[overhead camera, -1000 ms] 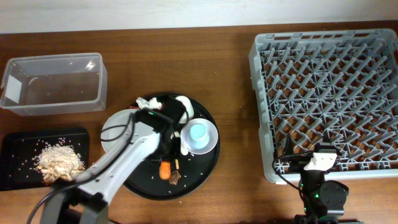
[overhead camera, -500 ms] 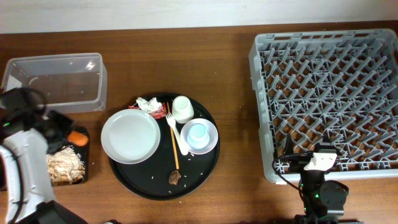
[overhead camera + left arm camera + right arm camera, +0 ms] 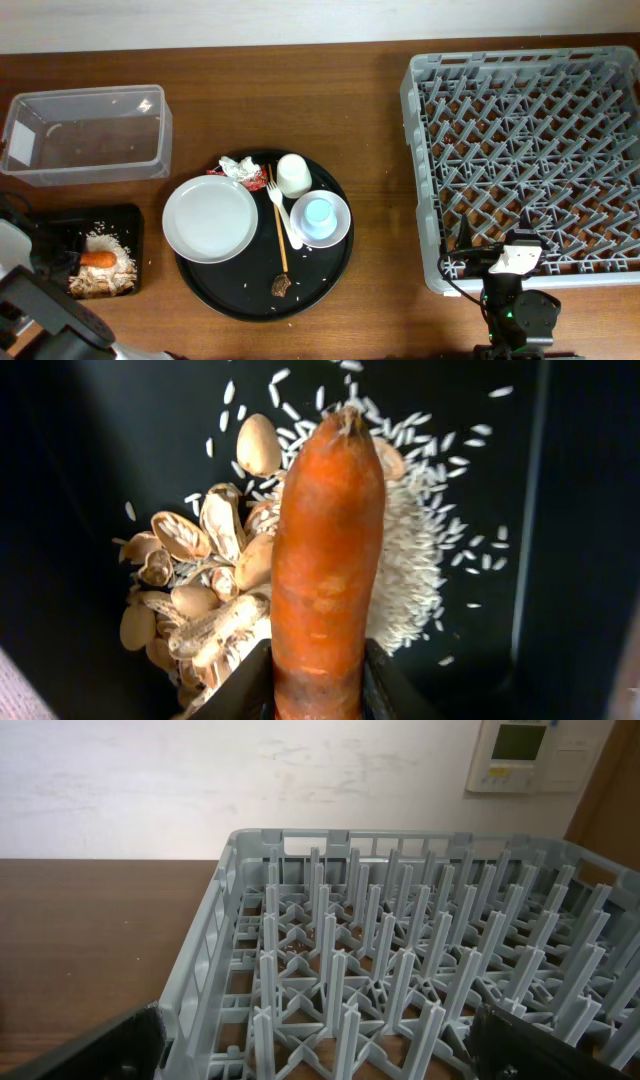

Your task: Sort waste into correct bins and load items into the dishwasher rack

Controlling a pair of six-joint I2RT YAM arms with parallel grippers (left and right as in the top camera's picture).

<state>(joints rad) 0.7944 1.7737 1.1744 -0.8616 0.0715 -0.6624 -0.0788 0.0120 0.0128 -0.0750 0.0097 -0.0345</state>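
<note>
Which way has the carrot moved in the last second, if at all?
Yes: the carrot went left, from the round black tray to the flat black tray, held in the left hand.

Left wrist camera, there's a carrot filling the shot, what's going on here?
The left gripper holds the orange carrot over the beige rice heap and nut shells in the flat black tray. The right gripper sits open and idle by the dishwasher rack, which has no dishes in it. The white round plate and white plastic fork lie on the round black tray.
</note>
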